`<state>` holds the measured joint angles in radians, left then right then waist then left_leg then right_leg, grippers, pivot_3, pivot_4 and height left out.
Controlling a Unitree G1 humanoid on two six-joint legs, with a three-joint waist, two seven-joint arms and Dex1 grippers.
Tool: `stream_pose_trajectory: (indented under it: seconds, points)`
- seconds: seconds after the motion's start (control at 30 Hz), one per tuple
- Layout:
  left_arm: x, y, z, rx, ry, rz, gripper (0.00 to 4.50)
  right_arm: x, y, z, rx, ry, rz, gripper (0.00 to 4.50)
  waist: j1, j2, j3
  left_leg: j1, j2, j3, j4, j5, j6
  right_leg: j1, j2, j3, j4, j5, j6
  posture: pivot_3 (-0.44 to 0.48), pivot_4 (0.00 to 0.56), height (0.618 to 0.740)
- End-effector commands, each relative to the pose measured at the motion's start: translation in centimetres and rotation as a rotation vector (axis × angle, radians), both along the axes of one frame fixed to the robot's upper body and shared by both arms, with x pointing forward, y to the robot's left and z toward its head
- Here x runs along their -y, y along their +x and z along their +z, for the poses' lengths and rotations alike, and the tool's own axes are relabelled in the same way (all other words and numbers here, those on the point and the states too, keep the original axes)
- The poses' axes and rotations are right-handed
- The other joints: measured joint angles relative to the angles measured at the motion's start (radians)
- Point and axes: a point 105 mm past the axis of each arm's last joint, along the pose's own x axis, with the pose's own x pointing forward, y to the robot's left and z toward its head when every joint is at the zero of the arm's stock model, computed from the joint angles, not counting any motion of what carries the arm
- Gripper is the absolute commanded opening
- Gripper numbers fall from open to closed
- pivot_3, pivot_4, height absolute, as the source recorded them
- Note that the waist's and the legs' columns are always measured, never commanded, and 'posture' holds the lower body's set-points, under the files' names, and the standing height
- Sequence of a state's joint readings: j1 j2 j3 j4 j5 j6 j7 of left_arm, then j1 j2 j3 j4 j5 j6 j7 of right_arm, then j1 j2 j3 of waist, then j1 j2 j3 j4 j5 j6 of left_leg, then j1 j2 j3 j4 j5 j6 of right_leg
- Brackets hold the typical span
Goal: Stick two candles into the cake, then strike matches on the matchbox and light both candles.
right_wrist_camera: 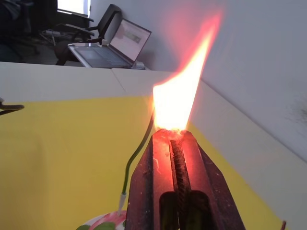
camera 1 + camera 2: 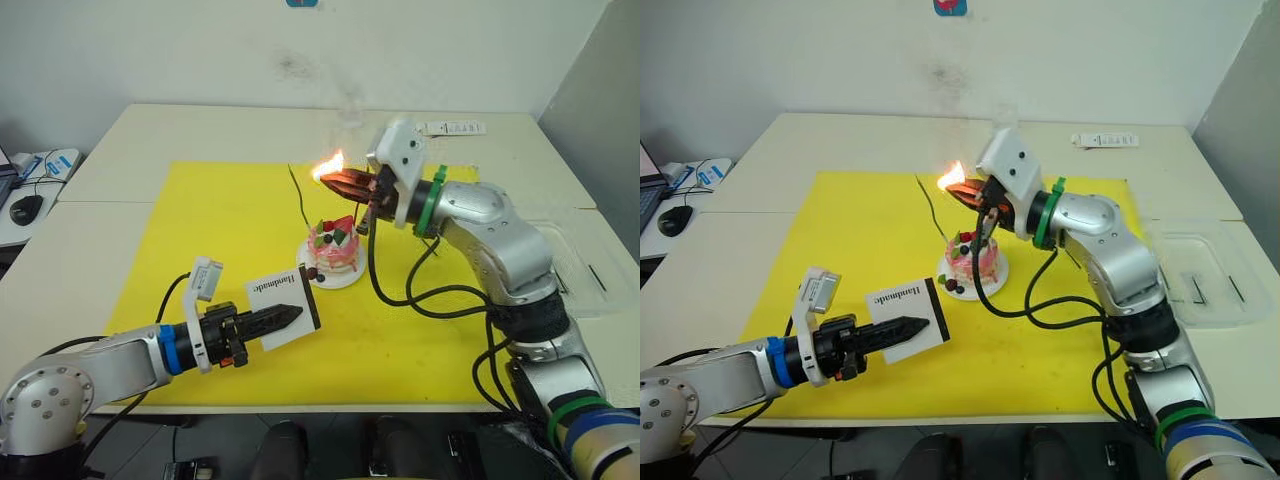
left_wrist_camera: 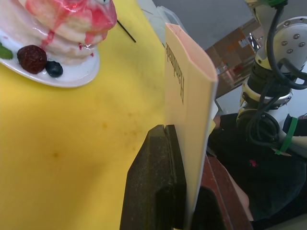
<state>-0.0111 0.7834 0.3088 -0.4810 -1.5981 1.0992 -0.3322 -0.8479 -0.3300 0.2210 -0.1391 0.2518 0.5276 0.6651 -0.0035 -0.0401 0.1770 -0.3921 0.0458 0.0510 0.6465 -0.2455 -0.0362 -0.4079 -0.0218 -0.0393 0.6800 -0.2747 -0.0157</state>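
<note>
Lighting step: right pincer [image 2: 345, 183] clamps a burning match [image 1: 178, 167] above the cake [image 2: 334, 249] mid-bench, left pincer [image 2: 285, 318] grips the matchbox [image 2: 283, 305]; next, probably bring flame to green candle [image 2: 299, 197] tip.

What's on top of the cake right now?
On the cake: a strawberry slice, dark berries and leaves, plus the green candle rising from its far-left side. The right gripper holds a burning match above; a dark red candle is partly hidden behind it.

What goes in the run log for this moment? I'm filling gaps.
left gripper: shut on matchbox | right gripper: shut on match, flame at tips | green candle: in cake, unlit
</note>
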Motion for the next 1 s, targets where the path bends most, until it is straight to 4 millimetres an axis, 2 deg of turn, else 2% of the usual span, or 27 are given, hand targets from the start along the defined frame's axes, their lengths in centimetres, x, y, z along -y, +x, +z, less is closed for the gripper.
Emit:
stream_pose_trajectory:
  seconds: [0.03,0.17,0.37,0.6,1.0]
  points:
    - [0.3,-0.1,0.9,0.039,-0.011,-0.013,0.00,-0.6,-0.1,1.6,0.072,0.036,-0.004,0.05,-0.001,0.000,0.000,0.000,0.000,0.000,0.000,0.000,0.000,0.000,0.000,0.000,0.000,0.000,0.000,0.000,0.150,0.740]
    - [0.4,-0.1,1.0,0.041,-0.016,-0.017,0.00,-1.8,-0.3,1.2,0.072,0.045,0.007,0.05,-0.001,0.000,0.000,0.000,0.000,0.000,0.000,0.000,0.000,-0.001,0.000,0.000,0.000,0.000,-0.001,0.000,0.150,0.740]
    - [0.6,-0.1,1.0,0.042,-0.016,-0.024,0.00,-2.5,0.1,0.5,0.082,0.030,-0.015,0.05,-0.001,0.000,0.000,-0.001,0.001,0.000,0.000,0.000,0.000,-0.001,0.001,0.000,0.000,0.000,-0.001,0.000,0.150,0.740]
    - [0.8,-0.2,1.0,0.040,-0.021,-0.028,0.00,-2.8,0.4,1.1,0.104,0.049,-0.022,0.05,-0.001,0.000,0.000,-0.001,0.001,0.000,0.000,0.000,0.000,-0.001,0.001,0.000,0.000,0.000,-0.001,0.000,0.150,0.740]
    - [0.9,-0.4,1.0,0.034,-0.023,-0.030,0.00,-3.6,-0.4,1.8,0.110,0.077,0.024,0.05,-0.001,0.000,0.000,-0.001,0.001,0.000,0.000,0.000,0.000,-0.002,0.001,0.000,0.000,0.000,-0.001,0.000,0.150,0.740]
